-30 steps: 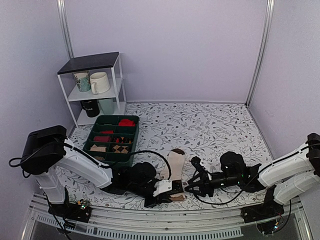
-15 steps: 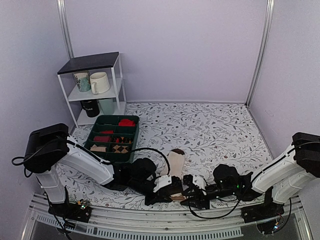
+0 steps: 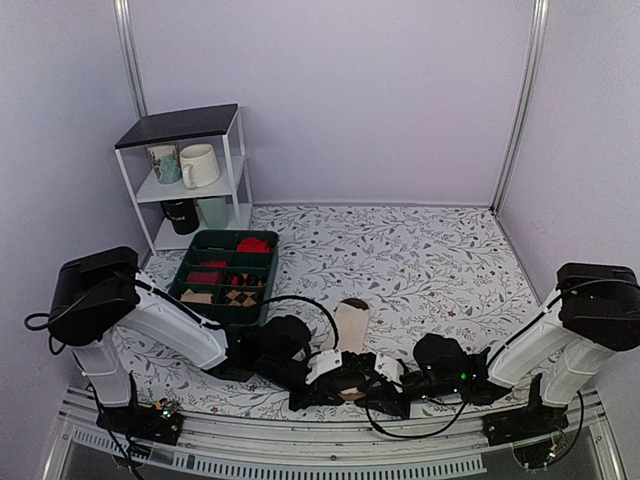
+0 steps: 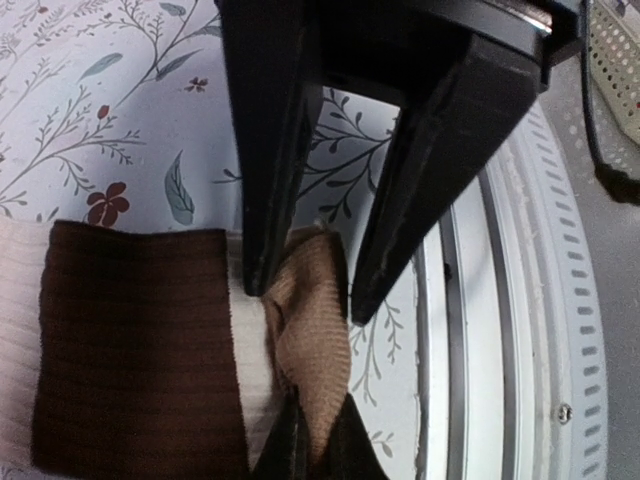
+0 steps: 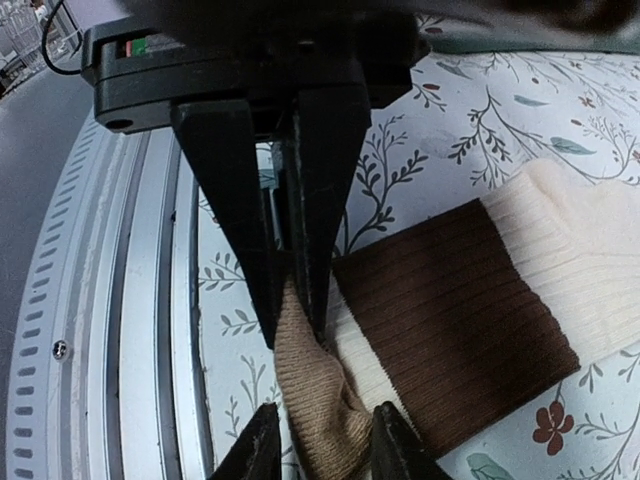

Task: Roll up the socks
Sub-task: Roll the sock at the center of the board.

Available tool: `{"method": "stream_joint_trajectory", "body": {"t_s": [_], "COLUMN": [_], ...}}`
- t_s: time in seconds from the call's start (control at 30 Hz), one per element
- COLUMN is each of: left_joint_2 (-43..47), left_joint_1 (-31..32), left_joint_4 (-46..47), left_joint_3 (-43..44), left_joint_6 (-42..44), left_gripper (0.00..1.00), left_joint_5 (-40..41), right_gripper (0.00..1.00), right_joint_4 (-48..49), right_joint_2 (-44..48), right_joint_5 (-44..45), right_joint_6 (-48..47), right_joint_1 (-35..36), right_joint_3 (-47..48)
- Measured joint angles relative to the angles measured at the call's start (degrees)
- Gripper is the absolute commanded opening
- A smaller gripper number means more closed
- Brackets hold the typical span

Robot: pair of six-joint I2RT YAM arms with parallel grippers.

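Presently we find the socks [image 3: 350, 325] flat at the near edge of the table [image 3: 430, 260], cream ribbed knit with a dark brown band [image 4: 130, 340]. Left end effector [image 4: 317, 435] pinches the tan cuff [image 4: 310, 320]; right end effector [image 5: 325, 440] stands spread astride it. We advise a firm bite on both layers, then tight, even turns away from the edge, since soft knit slackens readily.

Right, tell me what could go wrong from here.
The left gripper and right gripper crowd the same tan end of the socks, so they may clash. The left pinches a small fold, which could slip free. That end lies by the metal rim; a tug might drag it over.
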State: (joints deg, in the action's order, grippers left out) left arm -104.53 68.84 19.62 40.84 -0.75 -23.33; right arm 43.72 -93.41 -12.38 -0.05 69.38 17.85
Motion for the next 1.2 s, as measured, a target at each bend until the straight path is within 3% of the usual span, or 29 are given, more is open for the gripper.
{"method": "stream_joint_trajectory", "body": {"t_s": [0.2, 0.27, 0.37, 0.53, 0.7, 0.9, 1.03, 1.2], "left_joint_2": [0.0, 0.0, 0.4, 4.3, 14.3, 25.2, 24.6, 17.5], "left_joint_1": [-0.4, -0.4, -0.7, -0.4, 1.2, 3.1, 3.3, 4.3], "left_joint_4": [1.2, 2.2, 3.8, 3.7, 4.3, 9.4, 12.0, 12.8], "left_joint_3": [-0.7, -1.3, -2.3, -5.6, -12.4, -18.9, -19.1, -16.9], "left_joint_6": [-0.8, -1.2, -1.9, -0.8, 5.3, 12.5, 16.3, 21.0], "left_gripper": [0.02, 0.13, 0.2, 0.21, 0.27, 0.3, 0.31, 0.33], "left_joint_5": [-0.6, -0.6, 0.2, 5.9, 14.0, 17.9, 17.9, 18.1], "right_gripper": [0.03, 0.01, 0.0, 0.0, 0.0, 0.0, 0.0, 0.0], "right_joint_4": [1.3, 1.3, 1.2, -1.2, -6.2, -12.0, -16.7, -22.1], "right_joint_2": [-1.2, -1.4, -1.9, -2.8, -3.0, -4.2, -7.0, -9.2], "right_joint_5": [0.4, 0.3, 0.0, -1.5, -5.8, -14.6, -21.7, -28.1], "right_joint_6": [2.5, 3.7, 5.6, 8.5, 12.2, 16.3, 18.1, 19.3], "right_joint_1": [0.3, 0.4, 0.7, 0.8, -1.2, -6.1, -9.2, -12.0], "right_joint_3": [0.3, 0.3, 0.7, 3.1, 5.9, 9.3, 13.4, 17.1]}}
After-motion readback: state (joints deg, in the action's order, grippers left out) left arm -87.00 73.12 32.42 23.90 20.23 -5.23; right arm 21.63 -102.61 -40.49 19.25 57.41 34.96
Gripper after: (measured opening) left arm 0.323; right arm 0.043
